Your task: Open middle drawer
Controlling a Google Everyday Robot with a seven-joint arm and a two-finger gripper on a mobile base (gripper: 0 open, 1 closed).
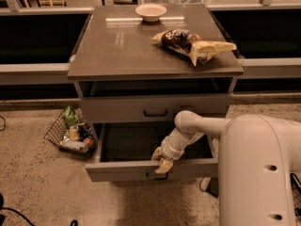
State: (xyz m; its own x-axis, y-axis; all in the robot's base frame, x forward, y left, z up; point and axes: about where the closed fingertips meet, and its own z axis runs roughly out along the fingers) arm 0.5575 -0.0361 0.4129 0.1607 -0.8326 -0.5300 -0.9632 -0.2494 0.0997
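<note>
Counter (pixel 117 51), grey-brown, flat and glossy, with drawers beneath it.

Item 1: middle drawer (pixel 117 171). It is wide and shallow, with a plain flat grey-brown front. A small dark bar handle (pixel 156 176) sits low at the centre of that front. The drawer stands pulled well out from the cabinet toward the camera, its dark inside exposed from above. It lies below the upper drawer (pixel 122 109), which carries a like handle and has a dark gap between its front and the counter.

Item 2: gripper (pixel 162 161). It is cream-coloured and points downward at the top edge of the middle drawer's front, just above the handle. The jaws are partly apart. The pale arm (pixel 193 125) reaches it from the right, out of the robot's white body (pixel 258 173).

Item 3: bowl (pixel 150 12), pale and round, at the back of the counter.

Item 4: snack bag (pixel 195 44), dark with yellowish ends, lying near the counter's right edge.

Item 5: wire basket (pixel 59 134), on the speckled floor to the left of the cabinet, holding small packages.
</note>
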